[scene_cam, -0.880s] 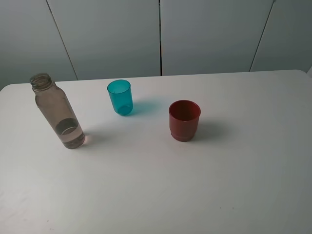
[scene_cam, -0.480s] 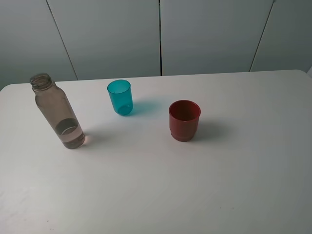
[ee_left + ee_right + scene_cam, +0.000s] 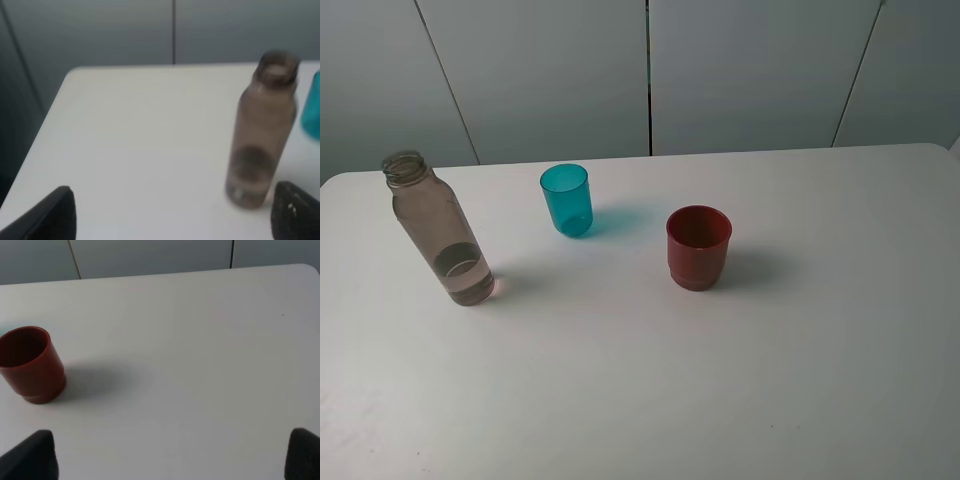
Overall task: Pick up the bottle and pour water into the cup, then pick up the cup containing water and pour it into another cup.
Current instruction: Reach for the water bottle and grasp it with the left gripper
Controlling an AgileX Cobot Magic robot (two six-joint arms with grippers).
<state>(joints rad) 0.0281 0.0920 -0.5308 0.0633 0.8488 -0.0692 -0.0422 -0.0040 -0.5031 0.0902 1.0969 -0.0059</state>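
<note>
Left pincer stands wide open and empty above the surface. Ahead of it, off its centre line and near one fingertip, the bottle stands upright, long axis vertical, on the left arm's side. Approach likely needs a sideways correction.

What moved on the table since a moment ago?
Nothing visibly moved. The tall smoky grey-brown plastic bottle, the small teal plastic tumbler and the squat dark red plastic cup stand upright, apart and untouched, just where they were.
</note>
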